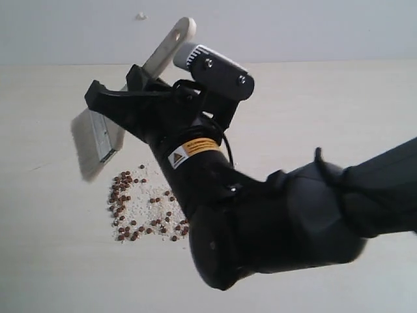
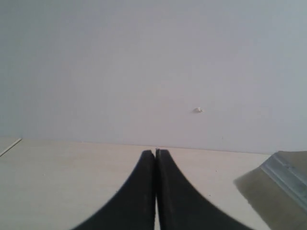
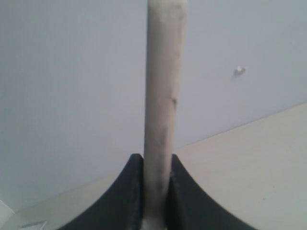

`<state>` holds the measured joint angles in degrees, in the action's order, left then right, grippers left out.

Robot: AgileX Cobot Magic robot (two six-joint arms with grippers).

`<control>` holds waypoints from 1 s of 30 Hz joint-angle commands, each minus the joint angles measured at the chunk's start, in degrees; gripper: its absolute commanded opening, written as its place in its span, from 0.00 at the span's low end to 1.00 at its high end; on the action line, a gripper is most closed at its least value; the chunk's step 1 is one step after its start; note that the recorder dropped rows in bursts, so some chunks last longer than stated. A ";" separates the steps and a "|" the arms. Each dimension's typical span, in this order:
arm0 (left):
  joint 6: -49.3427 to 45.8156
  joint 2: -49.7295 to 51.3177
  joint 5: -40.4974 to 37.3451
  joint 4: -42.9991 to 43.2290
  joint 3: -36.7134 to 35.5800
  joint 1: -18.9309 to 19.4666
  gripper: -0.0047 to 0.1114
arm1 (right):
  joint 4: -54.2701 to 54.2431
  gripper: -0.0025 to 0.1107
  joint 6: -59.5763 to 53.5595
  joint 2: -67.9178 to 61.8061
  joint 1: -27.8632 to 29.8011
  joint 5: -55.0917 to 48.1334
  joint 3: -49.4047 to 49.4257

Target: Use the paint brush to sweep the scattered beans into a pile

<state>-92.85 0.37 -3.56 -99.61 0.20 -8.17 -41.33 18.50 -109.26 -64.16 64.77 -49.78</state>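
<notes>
The right gripper (image 3: pixel 157 162), closed on the pale wooden handle, held the wide whitish-bristled paint brush (image 1: pixel 104 134) just left of the tiny reddish-brown beans (image 1: pixel 133 208).

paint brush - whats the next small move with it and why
Probably lower the paint brush at the edge of the beans nearest its bristles and stroke inward: the right gripper grips its handle, the bristles hang beside the scatter, and the beans lie loosely spread.

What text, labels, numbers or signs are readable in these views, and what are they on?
Sticker on the right arm: a warning triangle beside an orange strip; its print is too blurred to read.
On the paint brush and in both wrist views: no writing visible.
</notes>
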 commanded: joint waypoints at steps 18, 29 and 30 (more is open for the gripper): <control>-0.07 -0.37 0.30 -0.34 -0.20 0.14 0.04 | -17.30 0.02 -11.32 -19.58 -1.12 -2.03 -23.40; -0.07 -0.37 0.30 -0.34 -0.20 0.14 0.04 | -23.20 0.02 -11.92 -21.60 0.89 -13.64 -25.44; -0.07 -0.37 0.30 -0.34 -0.20 0.14 0.04 | -23.20 0.02 -11.92 -21.60 1.00 -14.21 -25.44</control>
<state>-92.85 0.37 -3.56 -99.61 0.20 -8.17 -64.48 7.20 -131.10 -64.16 52.90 -74.68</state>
